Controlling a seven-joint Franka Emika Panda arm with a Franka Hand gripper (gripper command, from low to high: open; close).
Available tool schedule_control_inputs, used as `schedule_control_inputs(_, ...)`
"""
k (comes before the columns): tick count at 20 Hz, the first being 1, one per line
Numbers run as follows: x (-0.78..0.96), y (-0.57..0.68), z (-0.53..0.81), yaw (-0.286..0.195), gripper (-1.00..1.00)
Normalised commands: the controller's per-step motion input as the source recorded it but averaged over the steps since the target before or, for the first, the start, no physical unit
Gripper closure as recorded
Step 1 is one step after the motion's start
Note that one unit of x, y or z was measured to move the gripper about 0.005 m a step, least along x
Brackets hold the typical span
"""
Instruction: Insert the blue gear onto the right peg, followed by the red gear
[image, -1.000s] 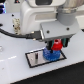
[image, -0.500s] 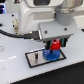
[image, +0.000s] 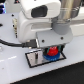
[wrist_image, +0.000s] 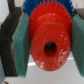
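My gripper (image: 51, 51) is shut on the red gear (image: 52, 52) and holds it low over the black-rimmed grey plate (image: 34, 59). Directly under the red gear lies the blue gear (image: 48, 58), whose toothed rim shows at the plate's end on the exterior view's right. In the wrist view the red gear (wrist_image: 49, 40) fills the picture between the two teal finger pads (wrist_image: 20, 44). Its central hole looks dark. A strip of the blue gear (wrist_image: 46, 6) peeks out behind it. The right peg is hidden by the gears and the gripper.
The white arm and its black cable (image: 12, 43) hang over the white table (image: 15, 72). The grey part of the plate on the exterior view's left is uncovered.
The gripper has come down with the red gear, shifting slightly toward the exterior view's left, so the red gear now sits close above the blue gear.
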Motion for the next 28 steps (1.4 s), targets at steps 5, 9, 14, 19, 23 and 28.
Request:
schedule_control_inputs(5, 0.18, 0.01, 0.1, 0.0, 1.0)
schedule_control_inputs(9, 0.12, -0.04, -0.04, 0.0, 1.0)
schedule_control_inputs(14, 0.15, -0.02, -0.04, 0.0, 1.0)
schedule_control_inputs(19, 0.14, -0.01, -0.05, 0.0, -1.0)
schedule_control_inputs(23, 0.03, 0.05, 0.11, 0.0, 1.0)
schedule_control_inputs(28, 0.06, 0.06, 0.1, 0.0, -1.0)
